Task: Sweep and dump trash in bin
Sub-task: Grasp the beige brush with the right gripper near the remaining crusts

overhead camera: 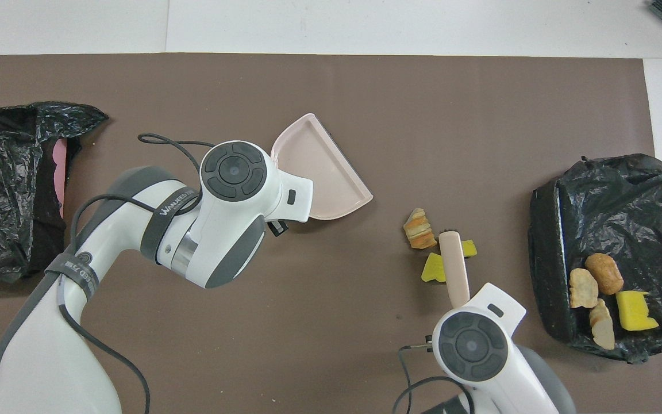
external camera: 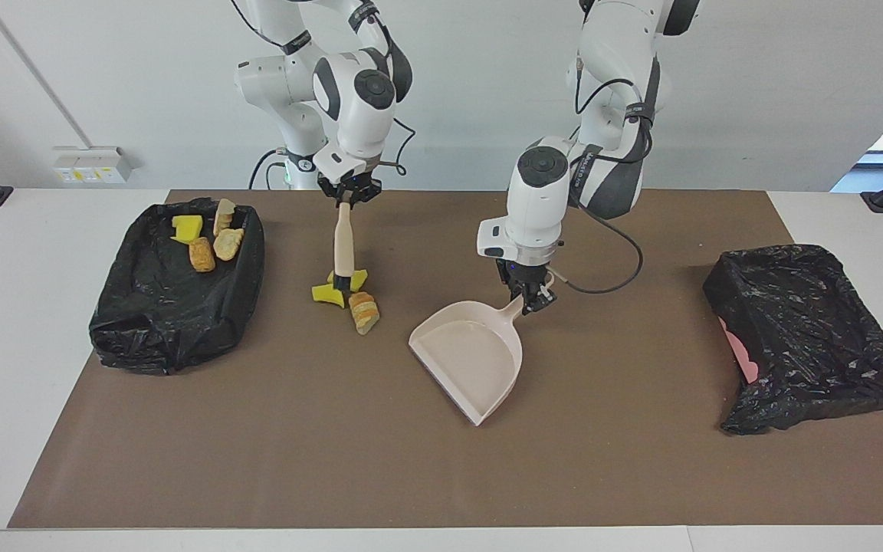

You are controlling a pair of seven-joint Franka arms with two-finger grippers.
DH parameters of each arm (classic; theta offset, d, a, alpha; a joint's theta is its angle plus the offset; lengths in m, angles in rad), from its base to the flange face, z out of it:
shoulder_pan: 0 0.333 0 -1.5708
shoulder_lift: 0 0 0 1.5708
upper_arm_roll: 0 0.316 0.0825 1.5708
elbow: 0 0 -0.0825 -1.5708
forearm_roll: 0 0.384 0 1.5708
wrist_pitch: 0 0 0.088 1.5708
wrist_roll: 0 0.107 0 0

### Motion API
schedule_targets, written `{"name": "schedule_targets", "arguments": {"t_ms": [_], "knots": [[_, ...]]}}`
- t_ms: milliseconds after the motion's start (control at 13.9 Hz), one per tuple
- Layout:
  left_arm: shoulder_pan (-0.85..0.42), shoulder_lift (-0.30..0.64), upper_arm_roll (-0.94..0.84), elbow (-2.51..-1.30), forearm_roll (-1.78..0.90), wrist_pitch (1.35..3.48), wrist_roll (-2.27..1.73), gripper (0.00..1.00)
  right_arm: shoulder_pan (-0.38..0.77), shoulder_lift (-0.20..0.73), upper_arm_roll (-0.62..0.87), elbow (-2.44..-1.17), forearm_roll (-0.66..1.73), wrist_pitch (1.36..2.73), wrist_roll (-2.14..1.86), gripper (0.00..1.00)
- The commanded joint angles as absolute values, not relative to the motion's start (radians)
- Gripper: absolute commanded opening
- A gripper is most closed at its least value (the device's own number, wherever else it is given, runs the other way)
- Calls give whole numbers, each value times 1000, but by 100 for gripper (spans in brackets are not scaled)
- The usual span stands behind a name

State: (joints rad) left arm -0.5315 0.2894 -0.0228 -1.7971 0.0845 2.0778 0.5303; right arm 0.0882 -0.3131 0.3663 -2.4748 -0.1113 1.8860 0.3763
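My right gripper (external camera: 346, 193) is shut on the top of a beige brush handle (external camera: 343, 238) and holds the brush upright, head down on the brown mat. Around the brush head lie two yellow sponge chunks (external camera: 326, 294) (external camera: 358, 277) and a striped roll (external camera: 365, 312); they also show in the overhead view, the chunks (overhead camera: 434, 269) (overhead camera: 469, 248) and the roll (overhead camera: 420, 229). My left gripper (external camera: 531, 295) is shut on the handle of the empty pink dustpan (external camera: 472, 356), which also shows in the overhead view (overhead camera: 319, 167). Its open lip faces the right arm's end.
A black-bagged bin (external camera: 173, 322) at the right arm's end holds three rolls and a yellow sponge chunk (overhead camera: 635, 310). A second black-bagged bin (external camera: 809, 330) at the left arm's end shows a pink rim. The brown mat (external camera: 411, 475) covers the table's middle.
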Motion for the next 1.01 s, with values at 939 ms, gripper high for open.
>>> {"name": "schedule_targets", "arguments": {"t_ms": [939], "knots": [[-629, 115, -34, -2102, 101, 2140, 792, 0, -37, -233, 385, -2600, 184, 2054, -22, 0]]}}
